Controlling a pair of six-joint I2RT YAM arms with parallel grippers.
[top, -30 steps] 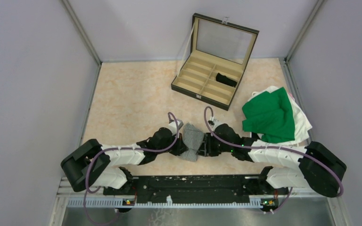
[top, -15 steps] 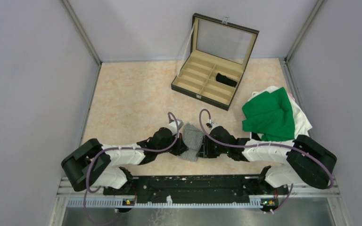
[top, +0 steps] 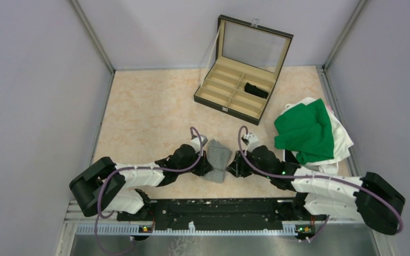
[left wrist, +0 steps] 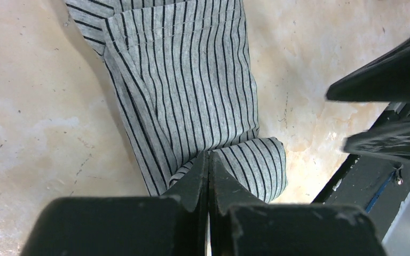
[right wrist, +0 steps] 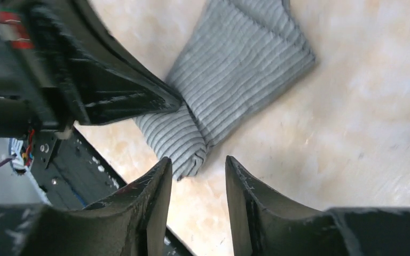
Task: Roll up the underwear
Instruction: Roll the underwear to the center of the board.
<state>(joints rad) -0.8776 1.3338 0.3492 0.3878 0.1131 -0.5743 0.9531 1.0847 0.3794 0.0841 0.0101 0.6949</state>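
Observation:
The heather grey striped underwear lies on the table between my two grippers, its near end curled into a small roll. My left gripper is shut, its tips pinching the fabric at that rolled end; it also shows in the top view. My right gripper is open and empty, just right of the roll and off the fabric; it also shows in the top view. The black underwear lies in a compartment of the open case.
A pile of green cloth on white cloth lies at the right, close to my right arm. The case stands open at the back with its lid up. A black rail runs along the near edge.
My right gripper has drawn back to the right, off the grey underwear, and its arm has swung out. My left gripper stays put on the rolled end.

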